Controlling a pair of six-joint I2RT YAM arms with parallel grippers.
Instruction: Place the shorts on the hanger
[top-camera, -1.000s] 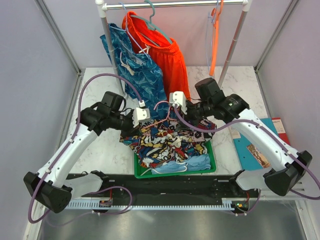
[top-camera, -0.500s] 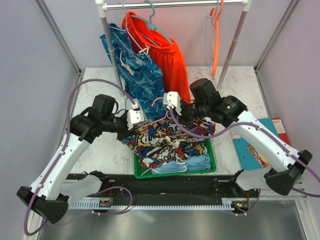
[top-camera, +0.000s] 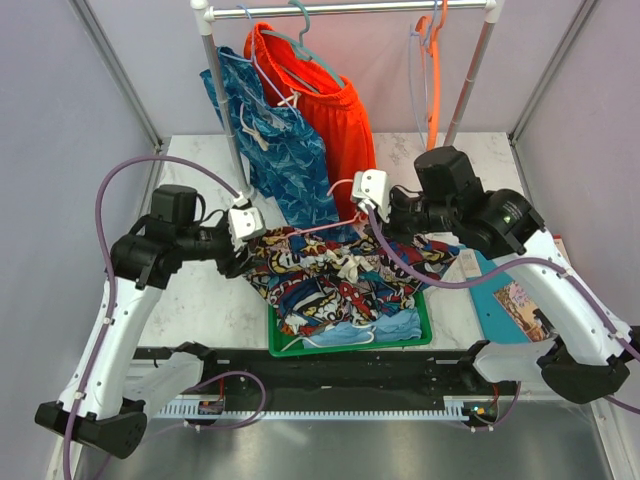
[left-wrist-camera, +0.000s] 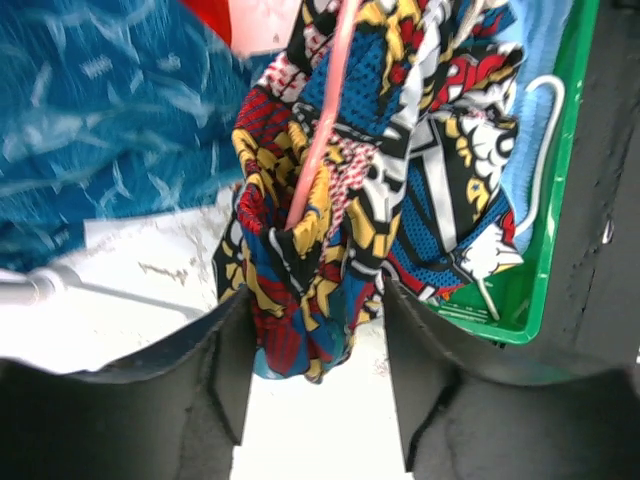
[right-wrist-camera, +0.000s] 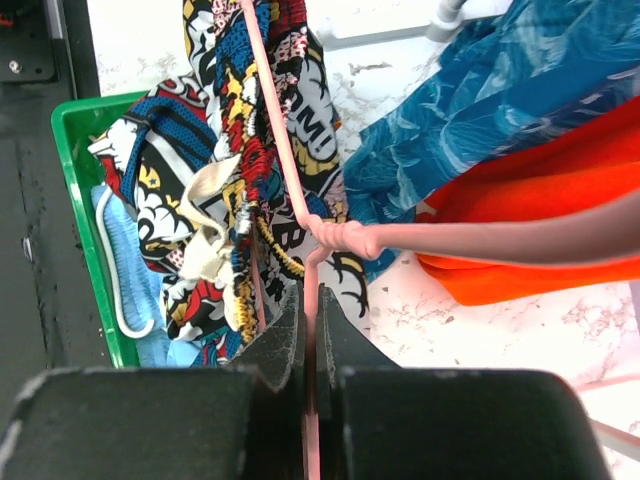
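Here the right hand pinches the pink hanger, whose arm runs ahead into the shorts. The left hand stands spread around the shorts' hem. Best keep the hanger level and draw the left hand straight back, clear of the cloth.

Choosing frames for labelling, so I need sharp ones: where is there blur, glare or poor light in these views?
Top external: evenly lit, sharp, no glare on the shorts. Left wrist: blue patterned shorts smeared, left gripper dark and soft-edged. Right wrist: hanger crisp, right gripper underlit and slightly blurred.
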